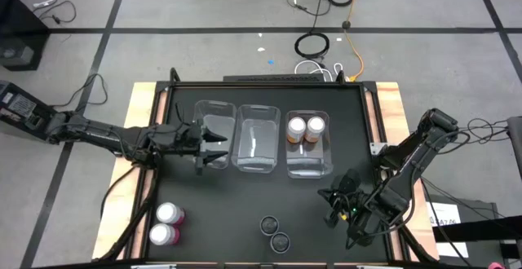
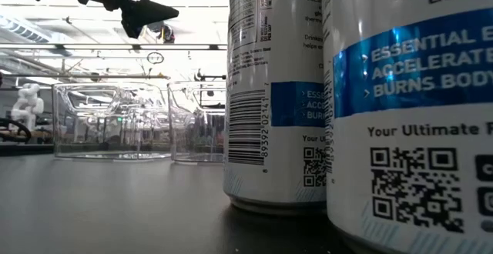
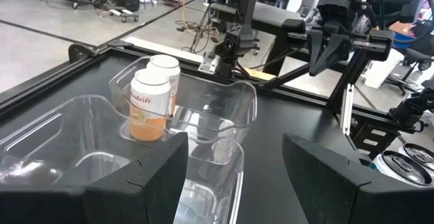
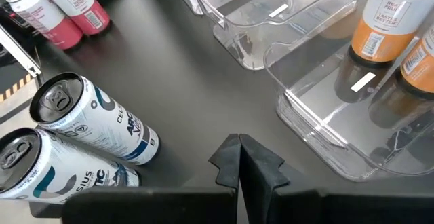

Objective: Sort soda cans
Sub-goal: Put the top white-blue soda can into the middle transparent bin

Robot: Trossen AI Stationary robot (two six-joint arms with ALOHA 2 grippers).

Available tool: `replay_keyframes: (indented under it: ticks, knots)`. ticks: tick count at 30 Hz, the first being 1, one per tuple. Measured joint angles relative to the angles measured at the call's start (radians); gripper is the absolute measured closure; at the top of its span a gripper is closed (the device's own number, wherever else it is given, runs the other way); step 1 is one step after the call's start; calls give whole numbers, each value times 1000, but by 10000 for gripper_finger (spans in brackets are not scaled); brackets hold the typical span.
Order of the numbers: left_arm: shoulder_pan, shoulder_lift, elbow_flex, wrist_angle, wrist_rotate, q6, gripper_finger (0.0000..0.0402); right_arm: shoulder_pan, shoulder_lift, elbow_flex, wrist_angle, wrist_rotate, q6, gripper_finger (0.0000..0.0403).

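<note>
Here the 2 white cans (image 1: 274, 232) stand near the table's front edge (image 1: 245, 262).

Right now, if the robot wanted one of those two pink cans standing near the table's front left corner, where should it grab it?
Probably around the body of the farther pink-bodied can with a round silver top, coming from the bin side. It stands upright, and its twin touches it on the near side. The left hand, open above the left clear plastic bin, is nearest.
</note>
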Motion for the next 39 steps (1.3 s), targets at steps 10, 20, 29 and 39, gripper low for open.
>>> replay_keyframes:
  ticks: [10, 20, 29, 39]
  knots:
    - [0, 0, 0, 0, -1, -46, 151, 0, 0, 0, 0, 0, -3, 403]
    - [0, 0, 0, 11, -7, -52, 151, 0, 0, 0, -2, 0, -3, 403]
    - [0, 0, 0, 23, -6, -53, 151, 0, 0, 0, 27, 1, -6, 403]
    - [0, 0, 0, 23, -4, -59, 151, 0, 0, 0, 27, 6, -7, 403]
